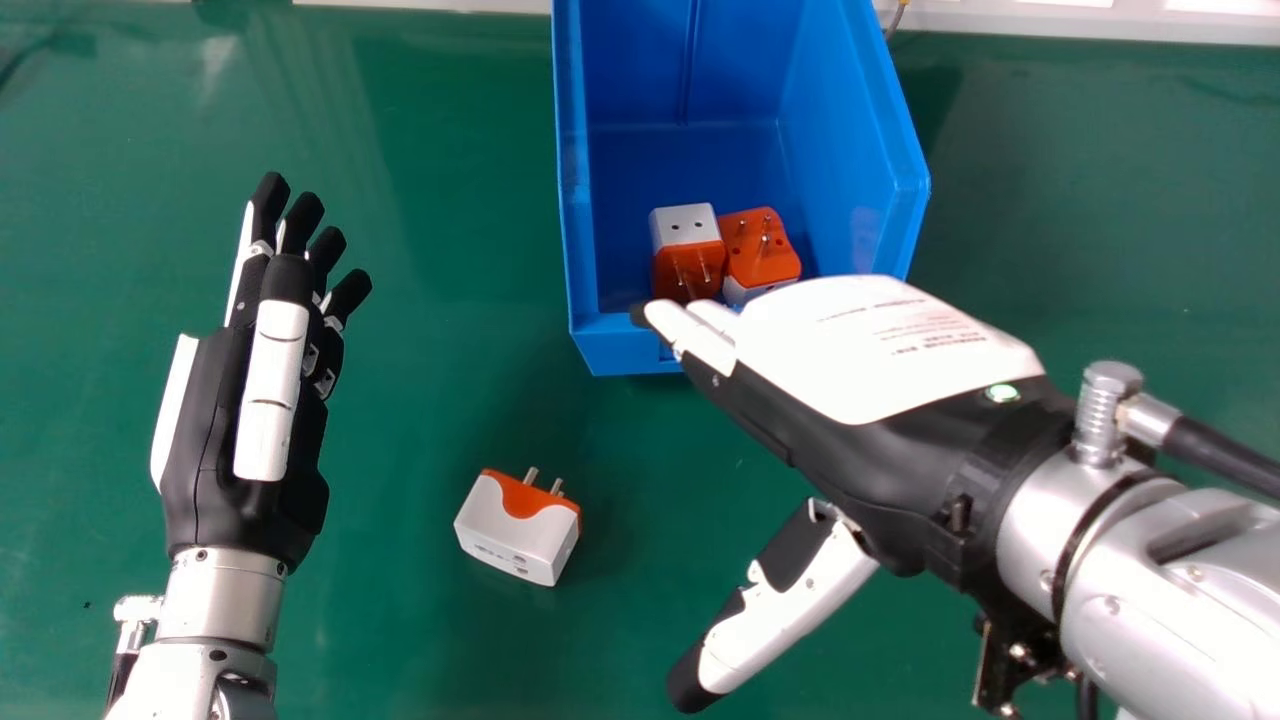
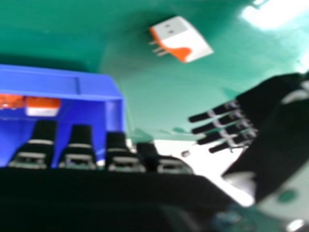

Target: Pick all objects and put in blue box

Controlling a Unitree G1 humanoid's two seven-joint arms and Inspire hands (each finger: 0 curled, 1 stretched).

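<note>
One plug (image 1: 518, 530) sits on the green table (image 1: 430, 250), nearer the robot than the blue box (image 1: 625, 350), its pins pointing toward the box side. Two more plugs, a left plug (image 1: 688, 245) and a right plug (image 1: 760, 250), lie side by side inside the box at its near end, both orange and white with pins showing. The right robot hand (image 1: 860, 350) is over the box's near edge, fingers extended and thumb spread well apart from them, holding nothing. The left robot hand (image 1: 225, 430) is left of the loose plug, its fingers straight and slightly fanned.
</note>
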